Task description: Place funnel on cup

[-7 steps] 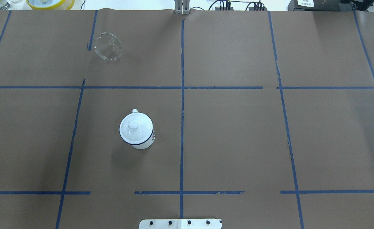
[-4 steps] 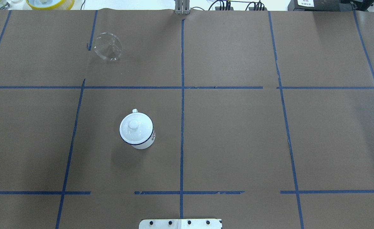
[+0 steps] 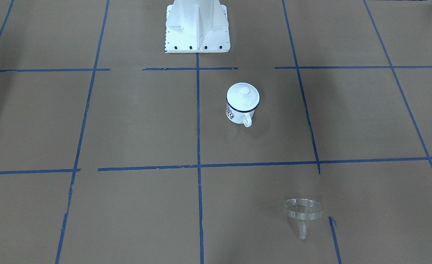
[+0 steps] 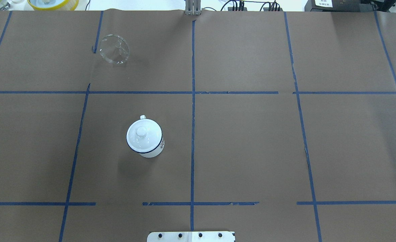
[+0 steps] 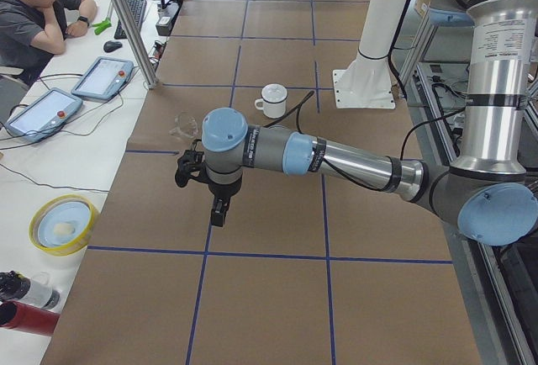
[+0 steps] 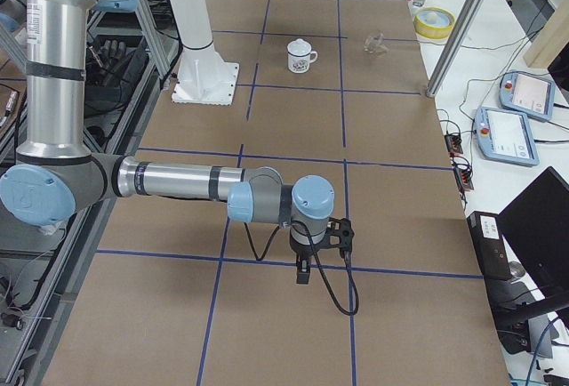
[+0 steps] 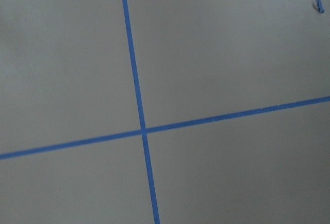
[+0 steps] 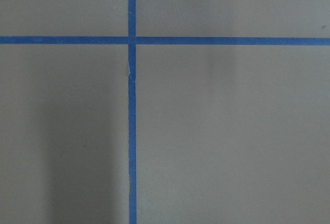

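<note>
The cup (image 4: 149, 146) is a white enamel mug with a dark blue rim, standing left of the table's middle. A white knobbed lid (image 4: 142, 132) sits on it. It also shows in the front view (image 3: 238, 112). The clear funnel (image 4: 114, 49) lies tilted on the brown paper at the far left, its spout toward the far edge (image 3: 302, 212). Neither gripper shows in the overhead, front or wrist views. The left gripper (image 5: 217, 212) hangs over bare paper near the funnel. The right gripper (image 6: 303, 272) hangs over bare paper far from both. I cannot tell whether either is open.
The robot's white base (image 3: 197, 27) stands at the near edge. A yellow bowl (image 4: 53, 3) and bottles sit beyond the far left corner. An operator (image 5: 34, 12), tablets (image 5: 101, 77) and a metal post (image 5: 126, 20) are along the far side.
</note>
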Controlling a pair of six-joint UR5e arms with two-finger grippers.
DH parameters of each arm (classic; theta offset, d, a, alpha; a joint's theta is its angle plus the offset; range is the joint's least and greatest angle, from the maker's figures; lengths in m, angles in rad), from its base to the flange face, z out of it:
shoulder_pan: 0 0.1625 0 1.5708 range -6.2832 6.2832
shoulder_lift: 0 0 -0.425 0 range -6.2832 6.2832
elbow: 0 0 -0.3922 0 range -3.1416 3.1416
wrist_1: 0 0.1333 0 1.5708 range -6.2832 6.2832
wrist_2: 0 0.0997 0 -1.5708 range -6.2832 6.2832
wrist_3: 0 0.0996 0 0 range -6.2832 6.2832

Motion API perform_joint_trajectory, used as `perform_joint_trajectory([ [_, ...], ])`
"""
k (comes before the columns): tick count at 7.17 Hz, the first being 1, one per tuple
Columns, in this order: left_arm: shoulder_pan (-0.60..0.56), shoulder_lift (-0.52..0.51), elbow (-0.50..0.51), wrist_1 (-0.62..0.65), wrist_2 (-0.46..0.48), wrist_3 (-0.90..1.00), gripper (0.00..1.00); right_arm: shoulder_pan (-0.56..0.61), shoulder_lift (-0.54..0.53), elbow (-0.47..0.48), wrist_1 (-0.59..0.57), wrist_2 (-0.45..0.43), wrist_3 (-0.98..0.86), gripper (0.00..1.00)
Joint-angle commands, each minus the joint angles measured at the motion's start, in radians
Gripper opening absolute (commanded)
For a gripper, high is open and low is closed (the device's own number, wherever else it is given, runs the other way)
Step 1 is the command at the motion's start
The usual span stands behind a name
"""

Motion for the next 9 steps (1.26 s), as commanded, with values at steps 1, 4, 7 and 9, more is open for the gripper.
perform_joint_trajectory([
  [1,0.001,-0.054,-0.017,-0.080,-0.006,-0.063,1.00,0.000,0.000,0.000,0.000,0.000,0.000,1.00],
  [4,0.077,0.022,-0.036,-0.307,-0.085,-0.405,1.00,0.000,0.000,-0.001,0.000,0.000,0.000,1.00],
  [7,0.373,0.010,-0.182,-0.308,0.015,-0.883,1.00,0.000,0.000,0.000,0.000,0.000,0.000,1.00],
  [9,0.597,-0.126,-0.192,-0.259,0.121,-1.182,1.00,0.000,0.000,0.000,0.000,0.000,0.000,1.00],
])
